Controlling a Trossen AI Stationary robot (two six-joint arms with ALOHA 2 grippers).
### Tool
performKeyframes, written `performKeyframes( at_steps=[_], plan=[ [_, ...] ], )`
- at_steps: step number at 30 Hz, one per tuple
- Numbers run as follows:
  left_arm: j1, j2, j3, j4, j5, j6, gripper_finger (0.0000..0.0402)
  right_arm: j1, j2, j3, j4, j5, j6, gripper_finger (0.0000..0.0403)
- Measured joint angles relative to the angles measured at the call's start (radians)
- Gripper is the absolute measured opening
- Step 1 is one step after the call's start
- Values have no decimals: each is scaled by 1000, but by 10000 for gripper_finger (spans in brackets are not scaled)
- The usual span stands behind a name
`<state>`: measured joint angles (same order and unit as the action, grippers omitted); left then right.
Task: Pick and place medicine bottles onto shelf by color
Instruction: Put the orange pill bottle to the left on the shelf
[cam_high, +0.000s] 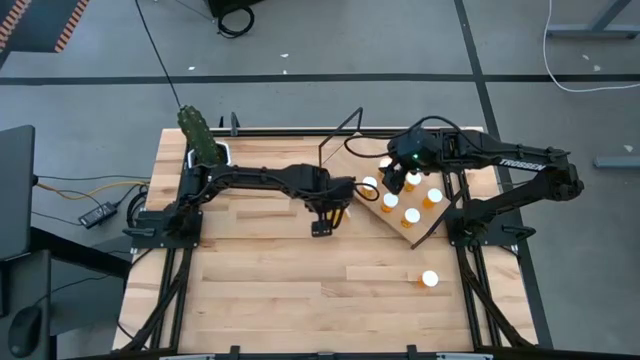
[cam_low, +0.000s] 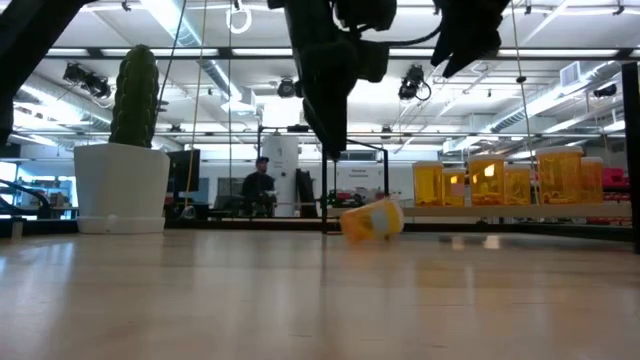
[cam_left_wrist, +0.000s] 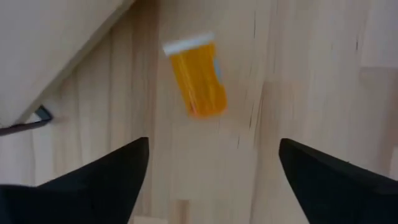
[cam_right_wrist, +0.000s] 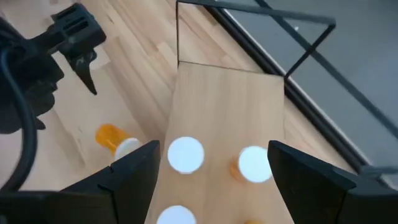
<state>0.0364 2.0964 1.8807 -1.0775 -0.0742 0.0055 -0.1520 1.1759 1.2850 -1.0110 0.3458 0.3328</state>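
An orange medicine bottle (cam_left_wrist: 196, 74) with a white cap lies on its side on the wooden table, just off the shelf's near-left edge (cam_right_wrist: 115, 138) (cam_low: 372, 220). My left gripper (cam_left_wrist: 211, 149) hangs open above it, fingers pointing down, touching nothing (cam_high: 335, 208). The shelf (cam_high: 398, 228), a tilted light-wood board on a black wire frame, carries several upright white-capped bottles (cam_high: 411, 216). My right gripper (cam_right_wrist: 214, 152) hovers open over the shelf's far end, above two caps (cam_right_wrist: 185, 154), with nothing between its fingers. One more bottle (cam_high: 430, 279) stands on the table near the right front.
A cactus in a white pot (cam_high: 200, 140) stands at the table's far left corner. The shelf's black wire frame (cam_right_wrist: 311, 43) rises at its far end. Bare tabletop (cam_high: 270, 270) stretches along the near side. A person (cam_low: 260, 185) sits in the room far behind.
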Motion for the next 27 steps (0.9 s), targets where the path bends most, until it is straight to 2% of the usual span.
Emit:
performKeyframes(
  at_steps=[6,10,13,17,21,27],
  plan=[
    [2,0,20,-80,0,-38,383,5,0,0,-5,-15,51,303],
    [-2,0,19,-149,0,-73,376,9,0,0,-4,-136,79,303],
    [-8,-6,4,-155,0,-90,371,54,0,-14,16,-232,39,303],
    [-20,-40,-36,-119,1,-105,367,151,0,-78,30,-269,-26,303],
    [-32,-133,-181,-35,2,-139,360,231,1,-194,169,-269,-43,303],
    [-44,-395,-506,119,4,-270,355,274,23,-342,441,-269,-174,305]
  ],
)
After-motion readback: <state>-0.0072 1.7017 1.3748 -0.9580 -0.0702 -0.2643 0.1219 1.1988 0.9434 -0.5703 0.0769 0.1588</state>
